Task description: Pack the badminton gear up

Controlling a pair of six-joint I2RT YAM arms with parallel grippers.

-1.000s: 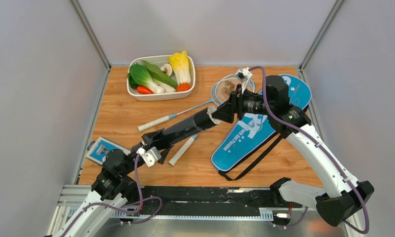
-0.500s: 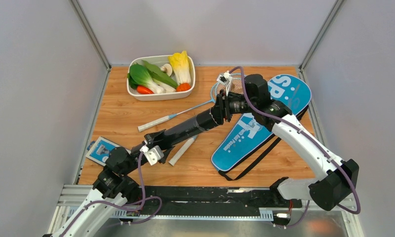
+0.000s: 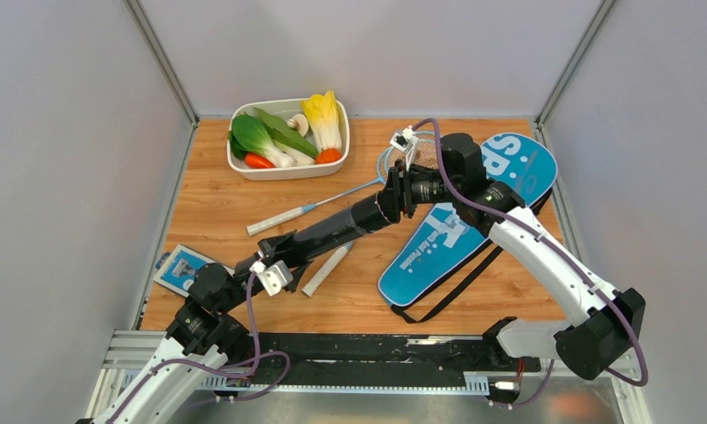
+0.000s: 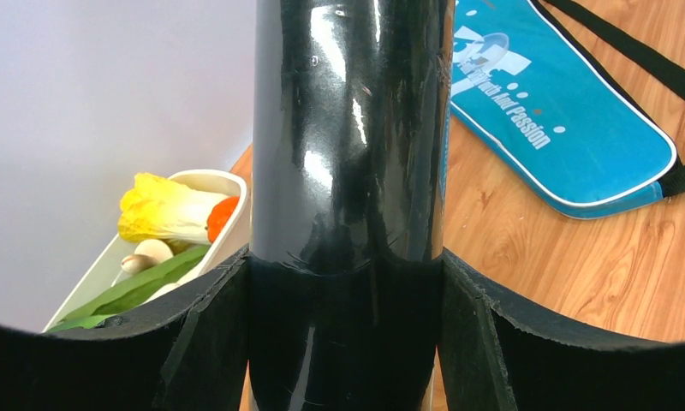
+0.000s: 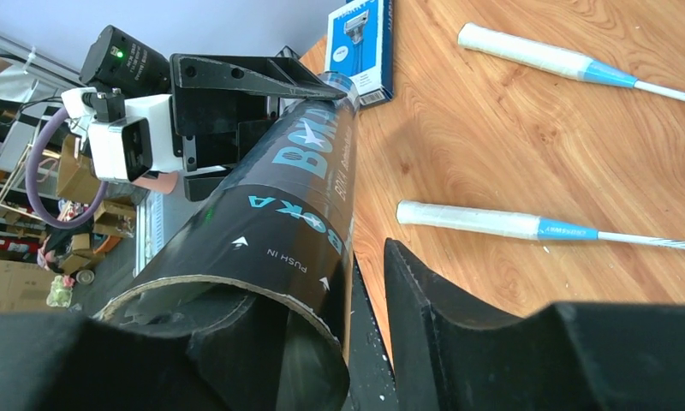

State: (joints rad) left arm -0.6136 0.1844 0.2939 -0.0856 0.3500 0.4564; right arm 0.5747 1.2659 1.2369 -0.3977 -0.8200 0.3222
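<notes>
My left gripper (image 3: 279, 252) is shut on the lower end of the long black tube (image 3: 332, 228), which slants up to the right above the table. In the left wrist view the tube (image 4: 348, 128) fills the gap between both pads. My right gripper (image 3: 401, 193) is at the tube's open upper end (image 5: 279, 223). It is open: one finger looks to be inside the mouth, and the other finger (image 5: 442, 342) is outside, clear of the wall. Two light-blue rackets with white handles (image 3: 279, 218) (image 3: 328, 268) lie under the tube. The blue cover (image 3: 474, 212) lies to the right. No shuttlecock shows.
A white tray (image 3: 244, 168) of toy vegetables stands at the back left. A small blue-and-white card (image 3: 180, 268) lies at the front left beside the left arm. The cover's black strap (image 3: 447, 291) trails towards the front edge. Grey walls close in three sides.
My right gripper has shifted slightly left at the tube's upper end. It has barely moved in the last half second. The left gripper keeps hold of the tube.
</notes>
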